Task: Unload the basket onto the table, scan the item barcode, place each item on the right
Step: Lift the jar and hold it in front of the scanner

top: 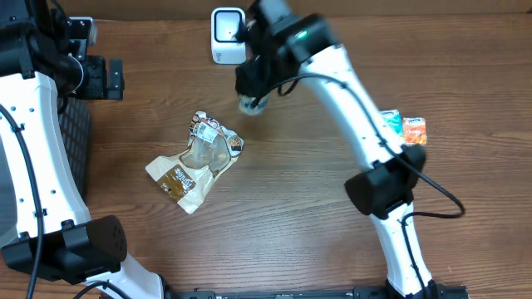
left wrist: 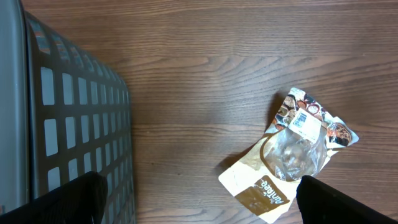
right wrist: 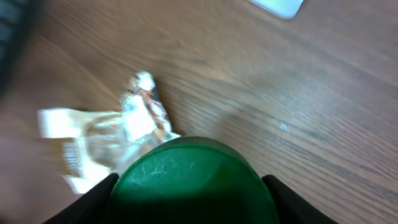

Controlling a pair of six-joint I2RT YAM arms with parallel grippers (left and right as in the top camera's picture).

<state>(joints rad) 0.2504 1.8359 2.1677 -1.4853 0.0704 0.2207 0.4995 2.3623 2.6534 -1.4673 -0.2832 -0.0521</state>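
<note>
My right gripper (top: 252,90) hangs over the far middle of the table, just in front of the white barcode scanner (top: 226,35). In the right wrist view its fingers (right wrist: 93,200) press both sides of a round green-lidded container (right wrist: 193,180), which fills the space between them. From overhead only the container's pale lower end (top: 252,105) shows under the gripper. A corner of the scanner (right wrist: 280,6) reaches the top edge of the right wrist view. My left gripper (left wrist: 199,205) stands wide open at the far left, holding nothing.
A crumpled brown-and-white snack pouch (top: 195,158) with a clear window lies left of centre, also seen as the pouch (left wrist: 292,152). A black mesh basket (left wrist: 81,124) sits at the left edge. Two small packets, teal (top: 391,120) and orange (top: 414,130), lie at the right.
</note>
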